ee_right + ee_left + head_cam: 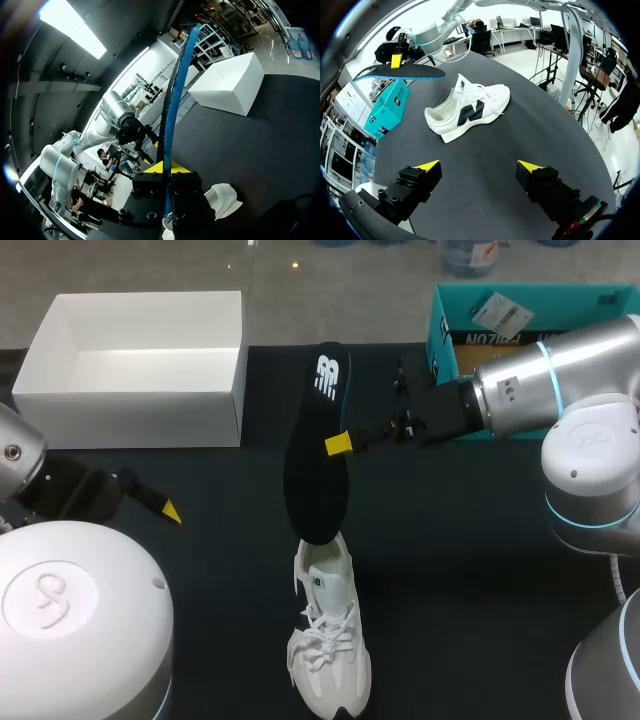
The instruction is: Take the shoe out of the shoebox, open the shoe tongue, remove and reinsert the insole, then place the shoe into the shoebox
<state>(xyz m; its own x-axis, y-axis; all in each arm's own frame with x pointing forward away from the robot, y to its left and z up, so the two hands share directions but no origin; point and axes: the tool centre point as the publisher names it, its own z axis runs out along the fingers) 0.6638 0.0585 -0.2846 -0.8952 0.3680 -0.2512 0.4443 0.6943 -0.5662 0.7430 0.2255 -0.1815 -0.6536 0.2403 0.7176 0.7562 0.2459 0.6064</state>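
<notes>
dark cloth covers the bench [480, 570], and near its middle a white shoe [330, 645] is stood upright on its sole, outside any box, with the toe turned toward the robot's side. the insole [312, 455] is held in the air above and beyond the shoe's heel, its black face seen from above and a blue edge seen from the side. its near end is seen just over the shoe's opening, and whether it touches the collar cannot be told. the insole is pinched about midway along its length by the right hand [340, 443], whose yellow-tipped fingers are closed on it from both sides. in the right wrist view the insole's thin edge is seen rising from between those fingers. the left hand [479, 165] is seen over the bench at the robot's left, well apart from the shoe, with its fingers spread wide and nothing between them. the white shoebox [140, 370] is set at the far left of the bench, open at the top and well apart from the shoe. a teal box [520, 310] is placed at the far right, behind the right arm [560, 380].
</notes>
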